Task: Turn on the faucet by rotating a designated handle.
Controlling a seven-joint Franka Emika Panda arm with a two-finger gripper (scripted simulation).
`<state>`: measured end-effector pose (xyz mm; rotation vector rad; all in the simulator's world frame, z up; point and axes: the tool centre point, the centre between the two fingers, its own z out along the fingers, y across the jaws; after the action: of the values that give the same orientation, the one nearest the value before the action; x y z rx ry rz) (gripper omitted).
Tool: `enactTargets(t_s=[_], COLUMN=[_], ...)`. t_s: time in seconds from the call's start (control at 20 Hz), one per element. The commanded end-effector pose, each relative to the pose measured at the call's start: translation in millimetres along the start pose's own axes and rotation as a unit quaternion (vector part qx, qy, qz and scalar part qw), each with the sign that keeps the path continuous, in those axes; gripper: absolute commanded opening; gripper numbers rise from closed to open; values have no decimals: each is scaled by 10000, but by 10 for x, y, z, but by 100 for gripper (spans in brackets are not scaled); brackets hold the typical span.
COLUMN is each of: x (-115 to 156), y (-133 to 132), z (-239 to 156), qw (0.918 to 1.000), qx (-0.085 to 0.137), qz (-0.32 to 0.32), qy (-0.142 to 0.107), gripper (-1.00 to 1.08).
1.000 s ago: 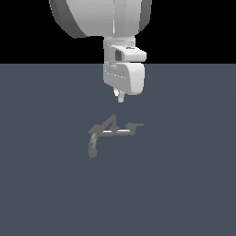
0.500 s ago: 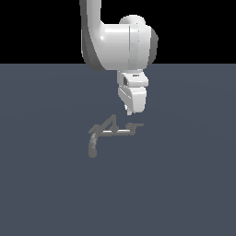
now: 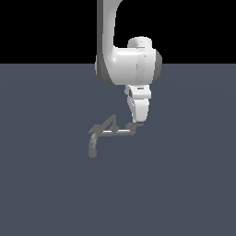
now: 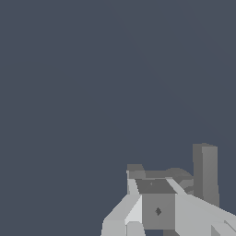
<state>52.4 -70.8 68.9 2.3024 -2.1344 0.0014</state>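
The small grey faucet (image 3: 110,132) stands on the flat floor in the middle of the exterior view. Its drooping spout (image 3: 92,147) is on that view's left and a slanted peak-shaped lever (image 3: 110,122) rises mid-bar. The T-shaped handle (image 3: 133,129) sits at the bar's right end. My gripper (image 3: 137,121) points down, its tips right at the handle's crossbar. In the wrist view the fingers (image 4: 124,213) show no gap between them, and grey faucet parts (image 4: 156,174) lie just beyond them. I cannot tell whether the tips touch the handle.
The dark blue-grey floor (image 3: 184,184) spreads flat on every side of the faucet. My white arm (image 3: 131,64) comes down from above, just over the faucet's right end. A grey upright block (image 4: 205,173) stands beside the fingers in the wrist view.
My gripper has come down and moved toward the exterior view's right, from above the peak-shaped lever to the T-shaped handle. The faucet has not moved.
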Motion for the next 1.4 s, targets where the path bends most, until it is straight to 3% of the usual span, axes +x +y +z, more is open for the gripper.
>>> enactTargets(t_s=[0.0,0.6,1.0,1.35], x=[47,71,264,229], y=[-32,-49,209,328], z=[57,82,82,81], qw=[9999,9999,9999,9999], qx=[3,4,4,11], qz=[110,166,166,160], qy=[-1,-10,-10,-13], gripper=[-100,-100,-100,-100])
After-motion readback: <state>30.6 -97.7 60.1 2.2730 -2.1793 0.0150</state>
